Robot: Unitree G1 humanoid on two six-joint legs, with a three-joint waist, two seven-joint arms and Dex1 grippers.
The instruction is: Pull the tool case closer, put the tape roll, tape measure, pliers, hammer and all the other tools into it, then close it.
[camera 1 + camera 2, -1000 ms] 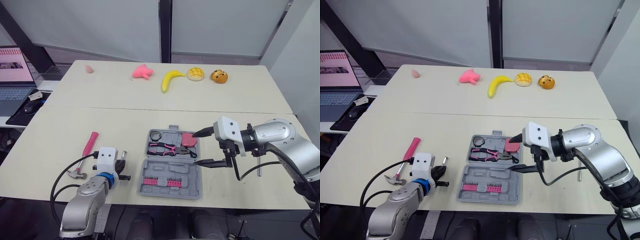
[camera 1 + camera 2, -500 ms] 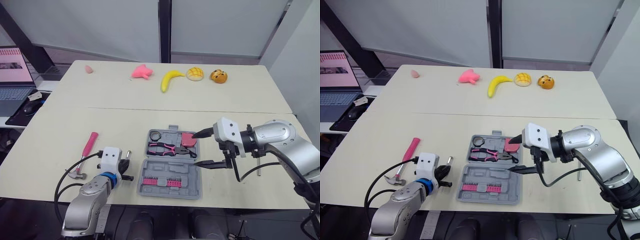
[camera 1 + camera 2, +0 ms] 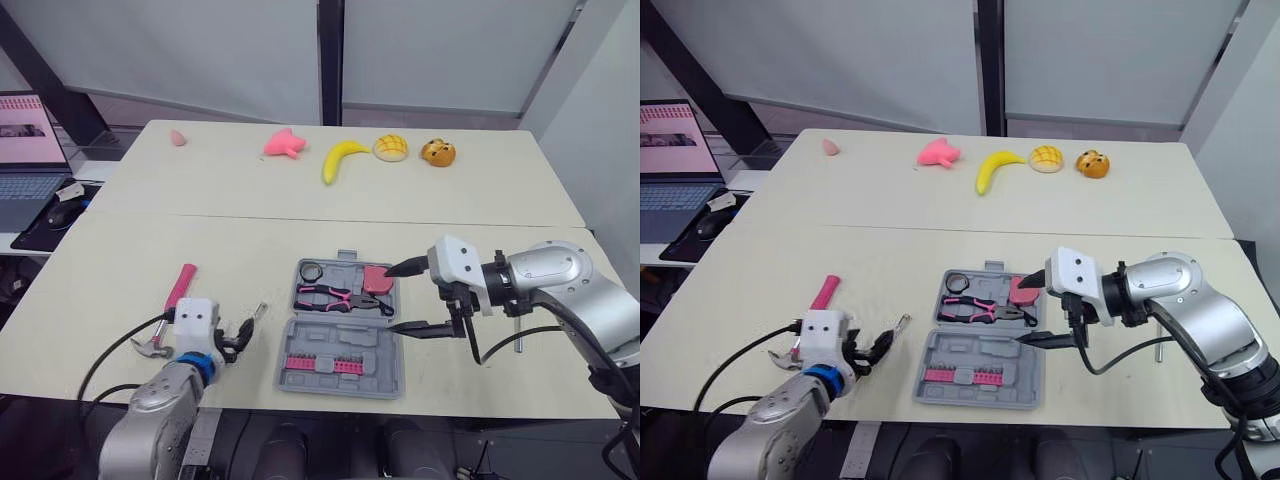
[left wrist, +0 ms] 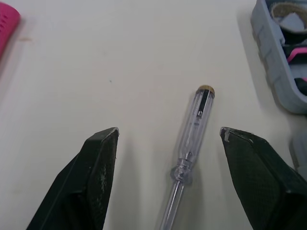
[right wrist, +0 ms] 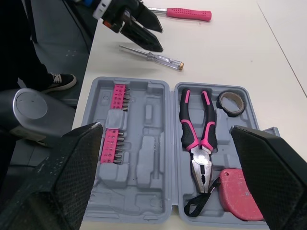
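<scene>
On the surface, the tool case is laid open at 6 o'clock, near the front edge. The right end effector is held spread wide at the case's 3 o'clock edge, grasping nothing. The hammer is seen outside, at the case's 9 o'clock. The left end effector, released, is set astride the loose screwdriver. Pliers, tape measure and tape roll are already stowed; closing is judged outstanding.
</scene>
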